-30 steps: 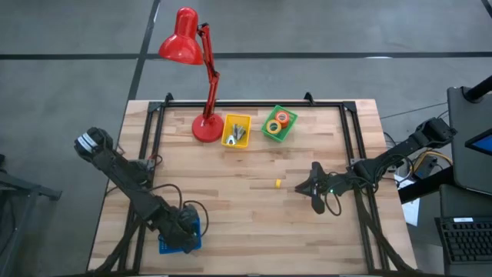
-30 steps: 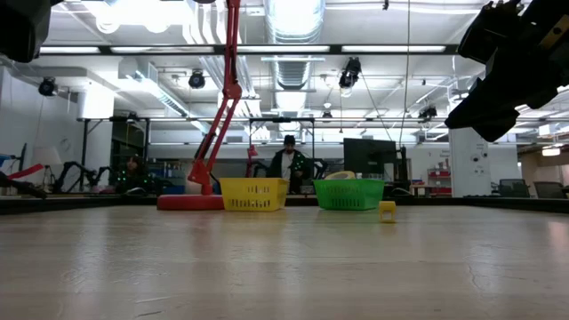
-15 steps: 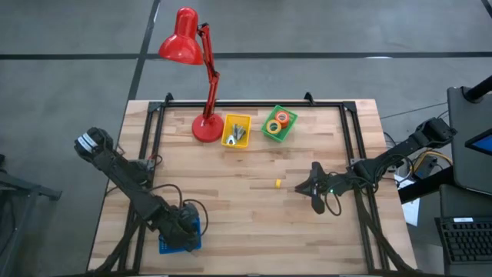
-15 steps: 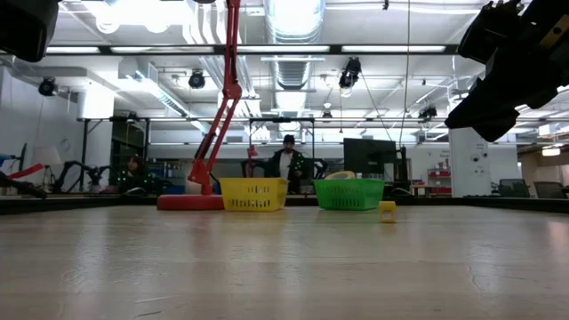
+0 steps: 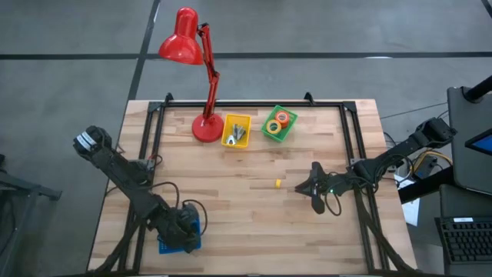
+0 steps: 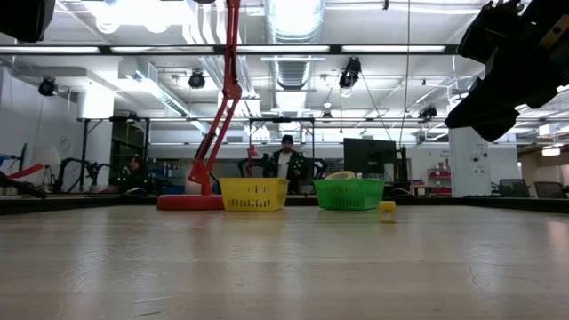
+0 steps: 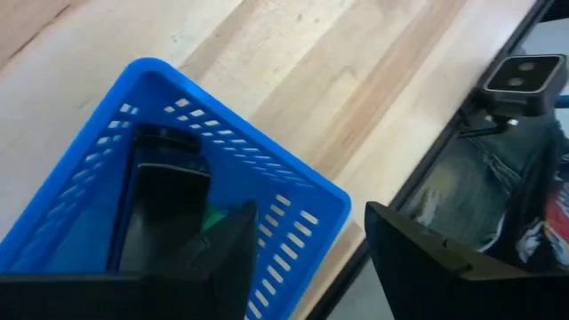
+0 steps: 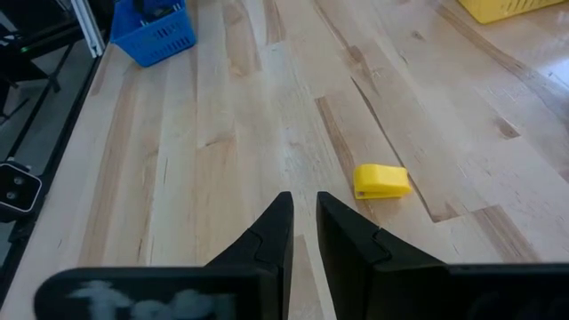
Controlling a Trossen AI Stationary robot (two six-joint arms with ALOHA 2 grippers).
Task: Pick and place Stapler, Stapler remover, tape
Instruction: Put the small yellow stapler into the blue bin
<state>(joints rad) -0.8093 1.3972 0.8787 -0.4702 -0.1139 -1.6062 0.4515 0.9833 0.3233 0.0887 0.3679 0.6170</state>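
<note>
Stapler lies in blue basket just beneath the wide-spread, empty left claw.

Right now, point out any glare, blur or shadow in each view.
Low view: ceiling lights glare; the near table is soft. Right wrist view: a blurred dark edge along the bottom; the yellow piece is sharp and casts a faint shadow. Left wrist view: the blue basket has a shaded interior.

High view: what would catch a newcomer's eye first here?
The red desk lamp stands at the table's far edge, beside a yellow basket and a green basket holding tape rolls. A small yellow piece lies alone mid-table by the right gripper. The left gripper hangs over the blue basket at the near-left corner.
</note>
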